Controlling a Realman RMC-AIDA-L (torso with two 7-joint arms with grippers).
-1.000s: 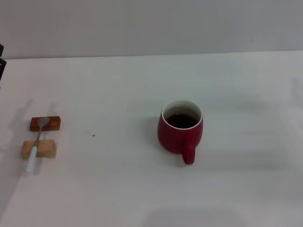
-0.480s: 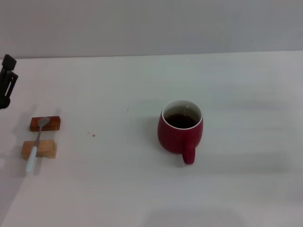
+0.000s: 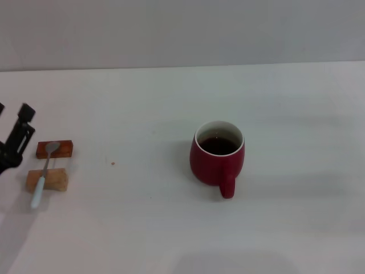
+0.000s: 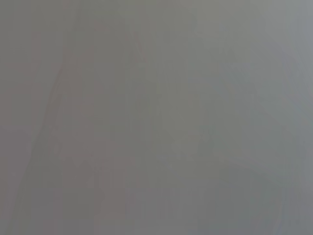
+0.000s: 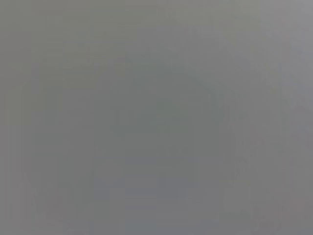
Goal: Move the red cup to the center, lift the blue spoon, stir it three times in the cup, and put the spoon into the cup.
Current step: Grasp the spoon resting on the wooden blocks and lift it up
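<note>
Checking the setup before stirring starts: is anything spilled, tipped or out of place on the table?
Nothing stands out. The cup is upright with dark liquid inside and no spill around it. The spoon lies across two wooden blocks. The left gripper is beside them.

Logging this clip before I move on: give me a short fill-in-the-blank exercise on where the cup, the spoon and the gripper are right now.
1. The blue spoon lies across two wooden ____.
2. The red cup stands upright with a dark ____ inside it.
3. The cup's handle points toward the ____ edge of the table.
4. The only gripper in the head view is the ____ gripper, beside the spoon and not touching it.

Missing words: blocks; liquid; near; left
</note>
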